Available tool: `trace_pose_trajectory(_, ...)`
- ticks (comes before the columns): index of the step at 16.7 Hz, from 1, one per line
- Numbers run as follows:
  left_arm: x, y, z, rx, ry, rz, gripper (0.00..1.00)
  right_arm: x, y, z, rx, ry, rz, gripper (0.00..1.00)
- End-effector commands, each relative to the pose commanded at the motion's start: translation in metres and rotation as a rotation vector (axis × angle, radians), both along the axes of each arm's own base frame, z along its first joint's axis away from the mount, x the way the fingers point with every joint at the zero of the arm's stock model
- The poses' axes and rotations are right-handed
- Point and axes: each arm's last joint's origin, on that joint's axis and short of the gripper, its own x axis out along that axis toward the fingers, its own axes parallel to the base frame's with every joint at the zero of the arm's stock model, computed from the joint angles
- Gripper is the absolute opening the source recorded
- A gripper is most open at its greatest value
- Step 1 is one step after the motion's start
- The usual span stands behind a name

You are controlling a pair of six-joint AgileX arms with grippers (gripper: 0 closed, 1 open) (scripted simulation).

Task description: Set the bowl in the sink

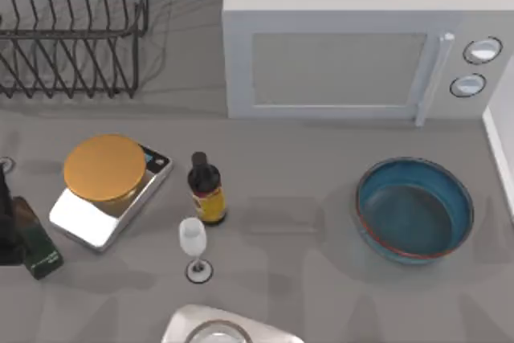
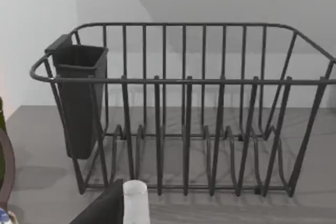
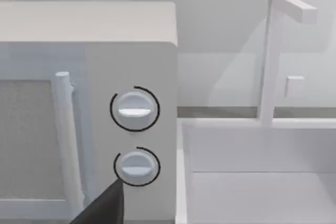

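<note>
Teal-blue glaze with a thin reddish-brown rim marks the bowl [image 1: 414,210], which is seen upright on the grey table [image 1: 305,279] at the right side of the top view, in front of the microwave [image 1: 353,54] and just beside the pale straight rim of the sink [image 1: 499,158] at the right edge. Nothing is seen inside the bowl, and no gripper is seen at it or touching it. From the right wrist view the sink basin [image 3: 252,182] is noted beside the microwave's two round dials [image 3: 134,109], with a white faucet [image 3: 273,51] standing at its back rim. How far either gripper's fingers stand apart cannot be told.

Left of the bowl, well apart, a small dark bottle [image 1: 206,188] with a yellow label is recorded; the label's writing cannot be read. A clear wine glass [image 1: 193,247] stands just in front of it. Farther left, a silvery scale [image 1: 108,190] with an orange top is noted, then a dark green box [image 1: 36,242] near the left edge. A dark wire dish rack [image 1: 72,26] occupies the back left, with a dark cutlery cup [image 2: 79,98] hung on its end. A silvery metal piece [image 1: 229,328] with a round opening lies at the front edge.
</note>
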Motion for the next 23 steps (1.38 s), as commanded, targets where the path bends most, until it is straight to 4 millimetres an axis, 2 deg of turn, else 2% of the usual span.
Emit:
trace_pose_trajectory(3, 0.000, 0.000, 0.000, 0.000, 0.000, 0.000, 1.00, 0.000, 0.000, 0.002, 0.003, 0.010, 0.003, 1.00)
trace_pose_trajectory(5, 0.000, 0.000, 0.000, 0.000, 0.000, 0.000, 1.00, 0.000, 0.002, 0.011, 0.015, 0.058, 0.016, 1.00)
trace_pose_trajectory(8, 0.000, 0.000, 0.000, 0.000, 0.000, 0.000, 1.00, 0.005, 0.005, 0.038, 0.043, 0.193, 0.040, 1.00)
trace_pose_trajectory(10, 0.000, 0.000, 0.000, 0.000, 0.000, 0.000, 1.00, 0.015, 0.009, 0.059, 0.062, 0.332, 0.056, 1.00)
trace_pose_trajectory(12, 0.000, 0.000, 0.000, 0.000, 0.000, 0.000, 1.00, 0.034, 0.014, 0.077, 0.076, 0.510, 0.066, 1.00)
trace_pose_trajectory(15, 0.000, 0.000, 0.000, 0.000, 0.000, 0.000, 1.00, 0.076, 0.027, 0.092, 0.081, 0.818, 0.067, 1.00)
trace_pose_trajectory(19, 0.000, 0.000, 0.000, 0.000, 0.000, 0.000, 1.00, 0.136, 0.050, 0.090, 0.060, 1.192, 0.043, 1.00)
trace_pose_trajectory(23, 0.000, 0.000, 0.000, 0.000, 0.000, 0.000, 1.00, 0.181, 0.074, 0.079, 0.030, 1.437, 0.012, 1.00)
